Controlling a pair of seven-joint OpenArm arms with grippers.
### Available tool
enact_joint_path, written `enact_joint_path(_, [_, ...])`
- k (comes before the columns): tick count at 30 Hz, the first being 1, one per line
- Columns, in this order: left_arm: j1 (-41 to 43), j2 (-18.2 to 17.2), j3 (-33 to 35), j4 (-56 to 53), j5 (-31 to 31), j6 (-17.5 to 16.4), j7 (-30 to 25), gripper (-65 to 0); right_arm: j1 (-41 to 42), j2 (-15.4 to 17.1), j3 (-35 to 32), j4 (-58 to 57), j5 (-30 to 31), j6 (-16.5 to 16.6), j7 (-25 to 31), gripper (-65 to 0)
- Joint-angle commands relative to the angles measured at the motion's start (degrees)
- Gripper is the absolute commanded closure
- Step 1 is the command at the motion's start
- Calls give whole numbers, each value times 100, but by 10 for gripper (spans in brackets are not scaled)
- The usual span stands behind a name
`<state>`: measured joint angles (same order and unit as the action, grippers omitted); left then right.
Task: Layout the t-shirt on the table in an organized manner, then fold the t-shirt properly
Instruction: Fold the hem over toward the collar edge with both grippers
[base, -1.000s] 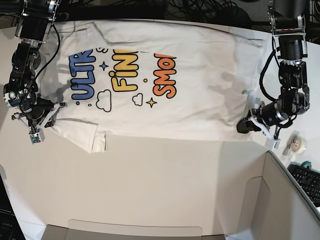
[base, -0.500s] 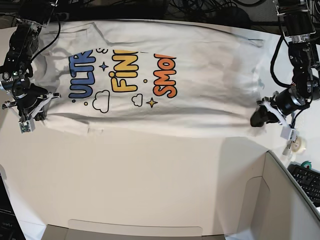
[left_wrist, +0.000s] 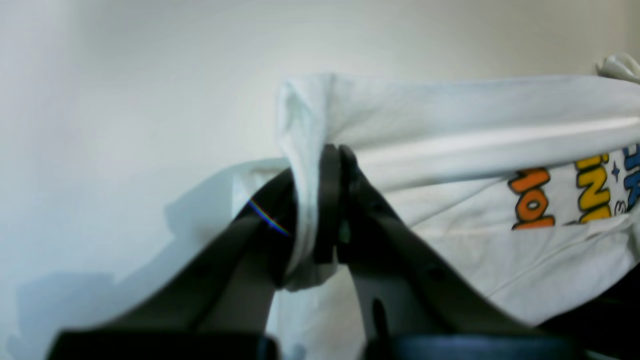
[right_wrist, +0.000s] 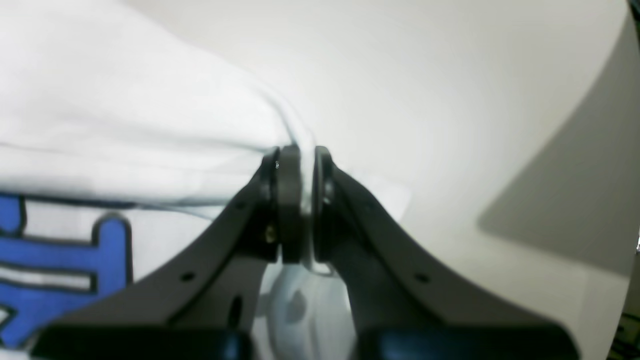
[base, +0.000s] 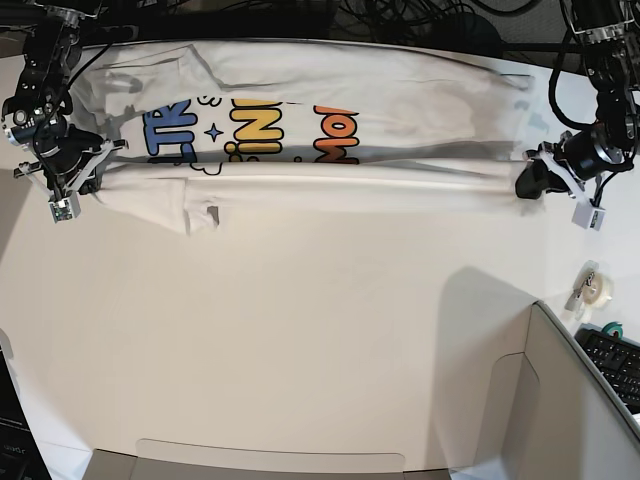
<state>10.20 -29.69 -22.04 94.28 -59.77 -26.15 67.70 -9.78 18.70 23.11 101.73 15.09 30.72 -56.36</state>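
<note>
- Left pincer (left_wrist: 327, 200): closed on a bunched fold of the t-shirt (left_wrist: 450, 130) at its hem end; white cloth is squeezed between the dark fingers (left_wrist: 327, 170). In the base view this pincer (base: 532, 185) stands at the right.
- Right pincer (right_wrist: 302, 180): closed on a thin edge of the t-shirt (right_wrist: 125, 115) at the collar and sleeve end; in the base view it (base: 72, 180) stands at the left.
- T-shirt (base: 340, 185): stretched between the two pincers across the far part of the worktop (base: 300, 340), its near long edge lifted and doubled toward the far side, forming a long horizontal fold.
- Legible print, base view: blue "TR", yellow "IN" and orange "MO", each cut off by the fold; remaining letters are hidden.
- Left wrist view: orange and yellow lettering appears sideways and blurred; no whole word can be read.
- Right wrist view: parts of blue letters, cut off at the frame edge.
- Fingertips are partly covered by cloth in both wrist views.
</note>
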Motion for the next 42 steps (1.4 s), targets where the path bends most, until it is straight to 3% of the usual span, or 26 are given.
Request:
enact_joint_path(1, [-4,-138,-86,88,-23,9,-93,-1,-20,104,49,231,-28,-17,102,0])
enact_joint_path(7, [356,-138,-95,660,-23,0,-111,-1,-512,113,93,759,-28,-35,93,0])
enact_joint_path(15, [919,-130,-103,1574,-23,0,-102,-1,-1004,-11,814,943,-2,-17,93,0])
enact_joint_path(42, [1789,-130,-33,1601,21,9,-67,-1,-1752,-195,796,899,-28,-35,84,0])
